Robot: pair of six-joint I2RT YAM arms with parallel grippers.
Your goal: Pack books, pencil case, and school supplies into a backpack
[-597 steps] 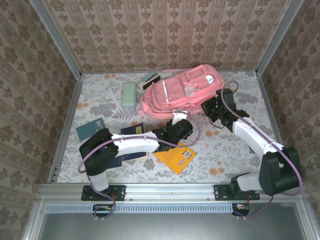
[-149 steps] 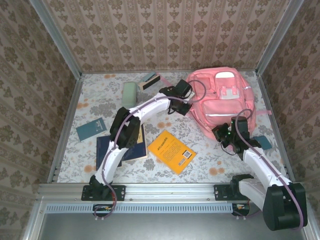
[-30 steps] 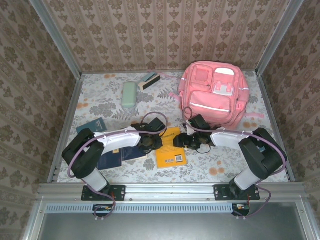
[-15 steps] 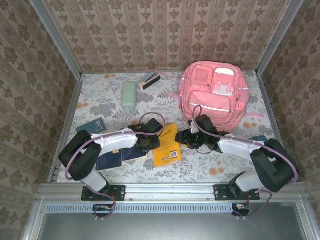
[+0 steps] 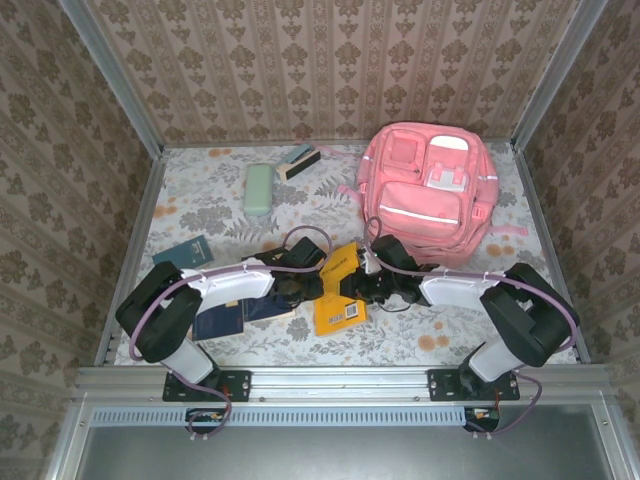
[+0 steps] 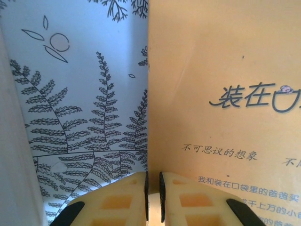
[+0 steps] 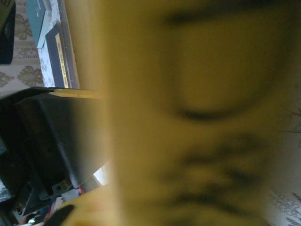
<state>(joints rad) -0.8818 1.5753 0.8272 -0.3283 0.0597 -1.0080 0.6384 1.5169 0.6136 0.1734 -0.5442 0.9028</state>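
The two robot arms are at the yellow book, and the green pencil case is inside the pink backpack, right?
Not inside. The top view shows the mint-green pencil case lying on the table, left of the pink backpack. The arms are at the orange-yellow book.

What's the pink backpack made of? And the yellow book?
The pink backpack looks like soft matte cloth, probably fabric: it has puffy stitched pockets and white trim. The yellow book looks like a paper or thin card cover, smooth and fairly matte, with printed writing and faint scuffs.
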